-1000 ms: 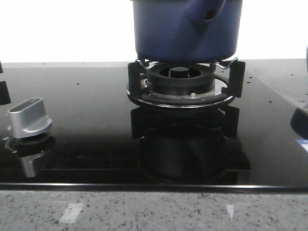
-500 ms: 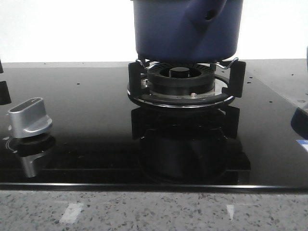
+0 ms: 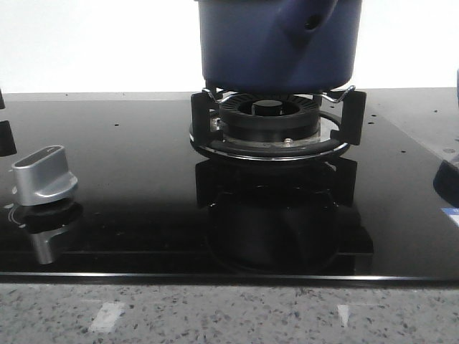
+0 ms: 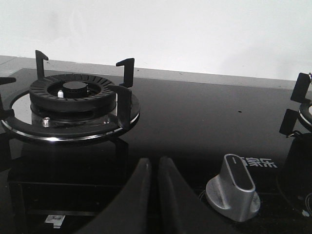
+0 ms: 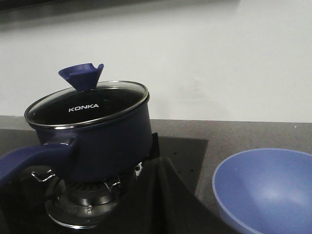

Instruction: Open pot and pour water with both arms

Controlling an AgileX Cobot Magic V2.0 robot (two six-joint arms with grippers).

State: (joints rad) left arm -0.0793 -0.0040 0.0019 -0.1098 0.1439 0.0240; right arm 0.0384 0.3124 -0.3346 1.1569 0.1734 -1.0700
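A dark blue pot (image 3: 278, 44) sits on a gas burner, lid on, with both grippers away from it.

The pot rests on the black prongs of the burner (image 3: 269, 123), its glass lid (image 5: 87, 104) closed and printed "KONKA", topped by a blue funnel-shaped knob (image 5: 81, 75). Its blue handle (image 5: 34, 158) sticks out sideways. The left gripper (image 4: 153, 168) has its dark fingers nearly together, holding nothing, above a second, bare burner (image 4: 70, 105) and a silver control knob (image 4: 233, 194). The right gripper's fingers show only as a dark shape; its opening cannot be told. A lighter blue bowl (image 5: 265, 190) stands beside the glossy black cooktop (image 3: 129, 186), set in a speckled grey tabletop (image 3: 215, 312) before a white wall.
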